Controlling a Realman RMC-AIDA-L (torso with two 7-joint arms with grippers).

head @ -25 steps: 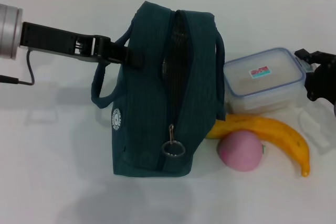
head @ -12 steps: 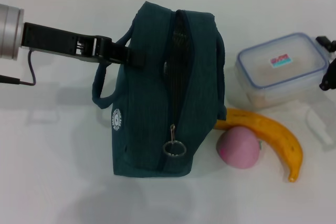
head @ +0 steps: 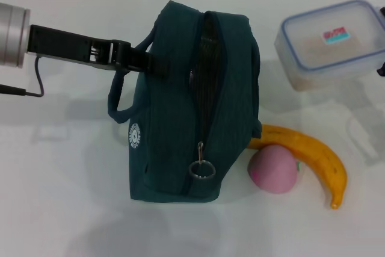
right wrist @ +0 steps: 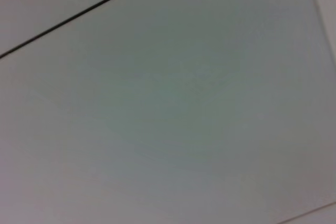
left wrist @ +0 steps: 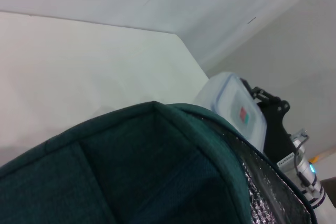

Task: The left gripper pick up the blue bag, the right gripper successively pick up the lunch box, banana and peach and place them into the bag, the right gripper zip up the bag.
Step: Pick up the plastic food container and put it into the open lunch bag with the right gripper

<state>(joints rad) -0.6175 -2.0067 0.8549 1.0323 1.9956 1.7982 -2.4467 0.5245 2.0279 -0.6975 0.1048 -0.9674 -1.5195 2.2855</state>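
Pinching the bag's [head: 192, 103] side, left gripper [head: 157, 65]; right gripper [left wrist: 270, 111] beside the raised box [head: 332, 43], jaw state unclear; banana [head: 313, 161] touching peach [head: 274, 170].

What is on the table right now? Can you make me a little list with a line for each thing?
bag: blue bag on the table, zip open
left gripper: left gripper shut on the bag's side
lunch box: lunch box lifted, lid on, at the right edge
right gripper: right gripper barely in view, beside the lunch box
banana: banana lying right of the bag
peach: peach touching the banana
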